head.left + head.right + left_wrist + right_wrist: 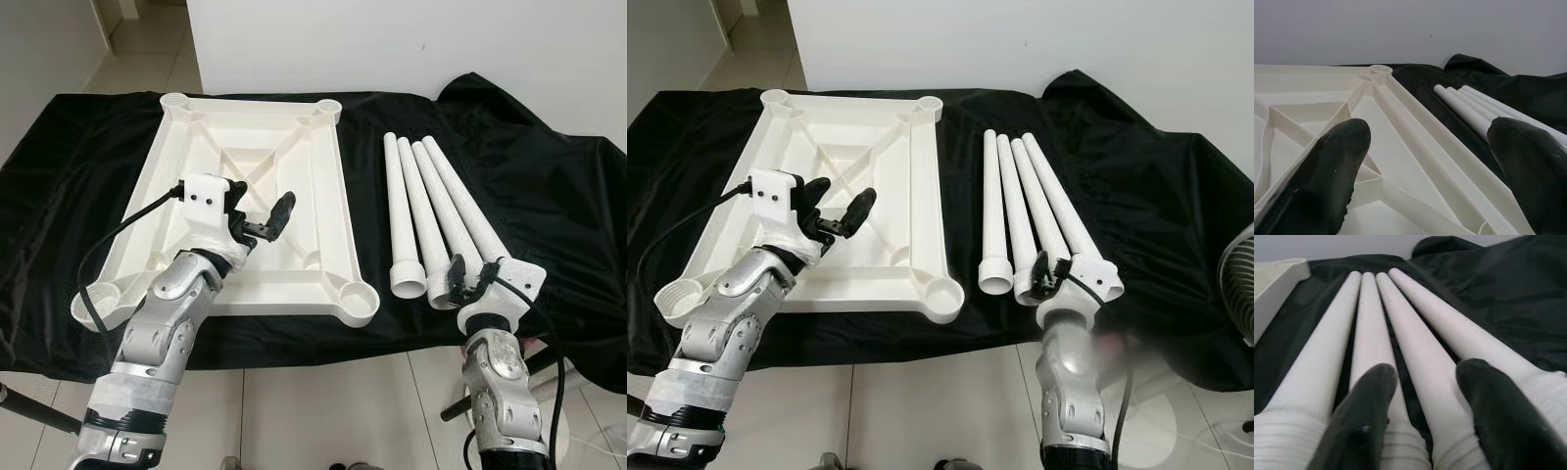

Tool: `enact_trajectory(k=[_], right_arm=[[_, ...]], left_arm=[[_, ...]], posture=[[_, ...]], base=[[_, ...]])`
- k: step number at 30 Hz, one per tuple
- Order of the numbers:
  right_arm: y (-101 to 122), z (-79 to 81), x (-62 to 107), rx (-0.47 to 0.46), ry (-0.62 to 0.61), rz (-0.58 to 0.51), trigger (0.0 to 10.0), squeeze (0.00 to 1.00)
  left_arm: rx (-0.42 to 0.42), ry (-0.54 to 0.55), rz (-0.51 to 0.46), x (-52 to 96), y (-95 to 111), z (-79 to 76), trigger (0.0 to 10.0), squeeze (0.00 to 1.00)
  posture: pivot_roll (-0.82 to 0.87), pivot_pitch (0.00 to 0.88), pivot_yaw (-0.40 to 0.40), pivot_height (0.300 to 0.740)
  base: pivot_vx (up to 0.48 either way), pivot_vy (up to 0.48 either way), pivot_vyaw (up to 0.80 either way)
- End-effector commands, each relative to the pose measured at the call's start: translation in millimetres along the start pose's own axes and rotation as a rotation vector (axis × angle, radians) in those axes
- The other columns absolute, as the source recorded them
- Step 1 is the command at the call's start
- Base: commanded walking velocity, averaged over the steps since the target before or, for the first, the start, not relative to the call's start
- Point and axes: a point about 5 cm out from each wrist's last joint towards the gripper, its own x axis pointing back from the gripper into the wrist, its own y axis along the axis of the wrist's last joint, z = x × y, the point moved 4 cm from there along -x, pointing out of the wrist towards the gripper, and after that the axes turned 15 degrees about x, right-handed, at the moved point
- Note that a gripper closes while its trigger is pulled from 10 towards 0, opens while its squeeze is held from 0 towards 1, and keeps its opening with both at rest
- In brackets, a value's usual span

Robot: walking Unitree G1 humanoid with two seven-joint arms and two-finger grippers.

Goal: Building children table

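White ribbed tabletop [323, 186], upside down

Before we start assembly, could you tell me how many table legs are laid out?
4 table legs, side by side on the black cloth, right of the tabletop; the right gripper is at their near ends.

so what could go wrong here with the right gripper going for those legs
The four table legs lie touching side by side, and the right gripper is open over the wide ends of the middle ones. Closing may pinch two legs or knock neighbours rolling on the black cloth. The left gripper hovers open over the upturned tabletop, not bracing it.
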Motion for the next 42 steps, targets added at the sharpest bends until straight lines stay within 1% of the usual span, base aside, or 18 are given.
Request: enact_trajectory(k=[1, 8, 9, 10, 15, 16, 22, 25, 26, 27, 28, 29, 30, 31, 33, 34, 41, 42], right_arm=[[-2.9, 4.1, 2.5, 0.029, 0.036, 0.013, 10.0, 0.0], [-6.7, 10.6, 3.8, 0.054, 0.1, 0.039, 10.0, 0.0], [-4.8, 12.3, 4.2, 0.023, 0.124, 0.028, 10.0, 0.85], [-3.6, 12.0, 4.2, 0.016, 0.125, 0.023, 10.0, 1.0], [-2.4, 12.1, 4.3, 0.047, 0.13, 0.014, 10.0, 1.0], [-6.0, 14.5, 5.0, 0.053, 0.145, 0.03, 10.0, 0.0], [-17.8, 23.3, 7.9, 0.051, 0.204, 0.073, 10.0, 0.0], [-26.7, 37.6, 9.3, 0.149, 0.313, 0.079, 10.0, 0.0], [-26.7, 37.6, 9.3, 0.149, 0.313, 0.079, 10.0, 0.0], [-27.5, 41.4, 9.6, 0.193, 0.342, 0.067, 10.0, 0.0], [-26.6, 43.6, 8.8, 0.283, 0.362, 0.037, 10.0, 0.0], [-26.2, 46.4, 8.6, 0.335, 0.384, 0.015, 10.0, 0.0], [-25.0, 44.7, 5.9, 0.256, 0.36, 0.03, 10.0, 0.0], [-25.0, 44.7, 5.9, 0.256, 0.36, 0.03, 10.0, 0.0], [-24.4, 39.9, 2.4, 0.115, 0.313, 0.059, 10.0, 0.0], [-24.1, 38.4, 1.8, 0.073, 0.3, 0.064, 10.0, 0.0], [-26.1, 40.8, 3.7, -0.01, 0.296, 0.069, 10.0, 0.0], [-27.2, 42.6, 4.3, -0.039, 0.298, 0.073, 10.0, 0.0]], left_arm=[[0.002, -0.129, 0.049, 0.8, -4.1, -14.0, 10.0, 0.0], [0.012, -0.12, 0.052, 1.2, -3.1, -14.0, 10.0, 0.0], [0.016, -0.117, 0.053, 1.5, -3.0, -14.3, 10.0, 0.0], [0.017, -0.116, 0.052, 1.7, -2.7, -14.6, 10.0, 0.0], [0.018, -0.112, 0.053, 2.0, -2.0, -14.7, 10.0, 0.0], [0.016, -0.108, 0.052, 2.2, -1.5, -14.3, 10.0, 0.0], [0.02, -0.101, 0.051, 2.8, -1.1, -13.7, 10.0, 0.0], [0.024, -0.098, 0.054, 2.9, -2.0, -13.8, 10.0, 0.0], [0.024, -0.098, 0.054, 2.9, -2.0, -13.8, 10.0, 0.0], [0.027, -0.097, 0.054, 2.8, -2.1, -13.8, 10.0, 0.0], [0.029, -0.097, 0.053, 2.5, -2.2, -14.1, 10.0, 0.0], [0.029, -0.097, 0.053, 2.4, -2.3, -14.2, 10.0, 0.0], [0.031, -0.096, 0.052, 2.2, -2.1, -14.3, 10.0, 0.0], [0.031, -0.096, 0.052, 2.2, -2.1, -14.3, 10.0, 0.0], [0.029, -0.095, 0.051, 2.2, -1.7, -14.3, 10.0, 0.0], [0.028, -0.094, 0.051, 2.2, -1.4, -14.1, 10.0, 0.0], [0.027, -0.091, 0.05, 2.9, -0.5, -13.4, 10.0, 0.0], [0.027, -0.09, 0.05, 3.0, -0.5, -13.2, 10.0, 0.0]], posture=[[0.01, 0.107, -0.004, 0.74], [0.01, 0.107, -0.004, 0.74], [0.01, 0.106, -0.006, 0.74], [0.01, 0.106, -0.009, 0.74], [0.02, 0.106, -0.011, 0.74], [0.02, 0.105, -0.014, 0.74], [0.02, 0.105, -0.014, 0.74], [0.02, 0.102, -0.012, 0.74], [0.02, 0.102, -0.012, 0.74], [0.02, 0.102, -0.012, 0.74], [0.02, 0.101, -0.013, 0.74], [0.02, 0.1, -0.012, 0.74], [0.02, 0.1, -0.013, 0.74], [0.02, 0.1, -0.013, 0.74], [0.02, 0.1, -0.014, 0.74], [0.03, 0.099, -0.014, 0.74], [0.03, 0.098, -0.012, 0.74], [0.03, 0.099, -0.013, 0.74]], base=[[0.0, 0.0, 0.0], [0.0, 0.0, 0.0], [0.0, 0.0, 0.0], [0.0, 0.0, 0.0], [0.0, 0.0, 0.0], [0.0, 0.0, 0.0], [0.0, 0.0, 0.0], [0.0, 0.0, 0.0], [0.0, 0.0, 0.0], [0.0, 0.0, 0.0], [0.0, 0.0, 0.0], [0.0, 0.0, 0.0], [0.0, 0.0, 0.0], [0.0, 0.0, 0.0], [0.0, 0.0, 0.0], [0.0, 0.0, 0.0], [0.0, 0.0, 0.0], [0.0, 0.0, 0.0]])
